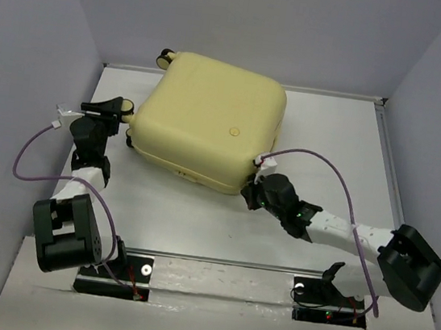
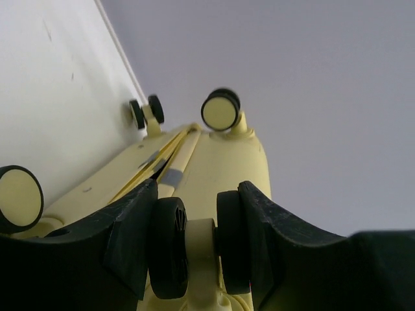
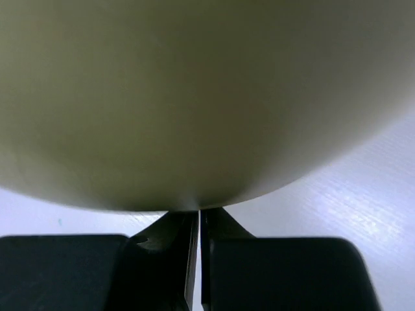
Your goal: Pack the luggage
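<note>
Luggage lies closed and flat toward twelve o'clock on the desk, so the step in hand looks like steadying or turning the shell. The left end effector, at its nine o'clock side, clamps a twin caster wheel. The right end effector, fingers pressed together and empty, noses the five o'clock corner. Next probably comes working at the seam. Contents are hidden, and the right wrist view shows only blurred shell.

We find luggage flat on table. Left of luggage: left claw, caster between its fingers. At luggage's near right corner: right claw, tips touching shell.
</note>
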Controlling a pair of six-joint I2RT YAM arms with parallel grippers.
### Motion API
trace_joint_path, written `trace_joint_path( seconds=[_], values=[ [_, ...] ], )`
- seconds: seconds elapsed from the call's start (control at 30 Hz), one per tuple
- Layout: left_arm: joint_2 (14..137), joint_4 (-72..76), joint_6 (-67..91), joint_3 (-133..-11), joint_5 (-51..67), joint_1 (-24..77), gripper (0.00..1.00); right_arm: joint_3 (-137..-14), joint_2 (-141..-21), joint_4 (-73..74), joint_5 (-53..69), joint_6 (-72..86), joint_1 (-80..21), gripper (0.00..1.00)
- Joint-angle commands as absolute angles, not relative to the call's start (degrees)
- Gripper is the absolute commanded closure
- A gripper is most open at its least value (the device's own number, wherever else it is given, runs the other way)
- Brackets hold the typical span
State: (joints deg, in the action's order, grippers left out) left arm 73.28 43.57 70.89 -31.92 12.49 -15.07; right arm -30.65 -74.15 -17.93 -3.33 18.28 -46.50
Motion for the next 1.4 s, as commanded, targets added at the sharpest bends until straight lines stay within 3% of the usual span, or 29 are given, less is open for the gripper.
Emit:
trace_joint_path(
  seconds=[0.0, 0.1, 0.17, 0.33, 0.43, 0.5, 0.57, 0.7, 0.93, 1.07, 1.1, 1.27, 1.37],
  values=[
    [71.9, 48.42, 69.52, -30.15, 28.47, -7.12, 0.94, -44.3, -83.32, -13.26, -12.41, 21.0, -59.07, 0.93],
    [71.19, 47.47, 68.38, -29.97, 29.35, -8.96, 0.94, -35.36, -76.05, -22.13, 5.13, 24.43, -43.2, 0.93],
    [69.71, 45.89, 66.9, -30.41, 28.22, -9.93, 0.94, -33.92, -70.09, -19.99, 10.34, 21.3, -37.73, 0.93],
    [65.49, 35.89, 59.28, -35.23, 22.78, -9.93, 0.93, -28.67, -66.01, -20.47, 18.01, 21.88, -37.71, 0.93],
    [61.71, 28.14, 55.82, -38.05, 18.91, -10.19, 0.36, -26.72, -65.21, -21.09, 20.82, 21.71, -37.71, 0.93],
    [58.47, 23.68, 52.58, -41.11, 16.89, -10.28, 0.07, -26.19, -66.09, -22.4, 25.19, 21.71, -37.71, 0.93],
    [54.96, 19.88, 49.15, -42.97, 14.87, -9.85, 0.01, -27.15, -68.81, -22.67, 27.15, 21.71, -38.58, 0.93],
    [47.13, 9.26, 37.91, -45.53, 4.86, -3.71, 0.01, -32.68, -72.42, -19.26, 24.88, 18.38, -43.24, 0.93],
    [40.78, 2.2, 33.84, -40.18, -4.91, 15.79, 0.05, -31.91, -69.89, -14.68, 15.38, 18.01, -40.62, 0.93],
    [48.5, 3.86, 36.82, -36.83, -14.66, 41.05, 0.11, -30.58, -67.15, -13.98, 14.68, 18.9, -39.55, 0.93],
    [50.26, 4.48, 37.61, -36.65, -15.37, 43.57, 0.11, -30.76, -67.24, -13.89, 14.85, 18.9, -39.55, 0.93],
    [57.64, 14.31, 40.34, -33.41, -12.49, 48.6, 0.13, -30.06, -65.05, -13.36, 13.36, 20.04, -39.55, 0.93],
    [60.89, 14.95, 39.9, -34.0, -16.58, 48.25, 0.1, -29.36, -61.89, -9.52, 8.2, 20.3, -39.55, 0.93]
  ],
)
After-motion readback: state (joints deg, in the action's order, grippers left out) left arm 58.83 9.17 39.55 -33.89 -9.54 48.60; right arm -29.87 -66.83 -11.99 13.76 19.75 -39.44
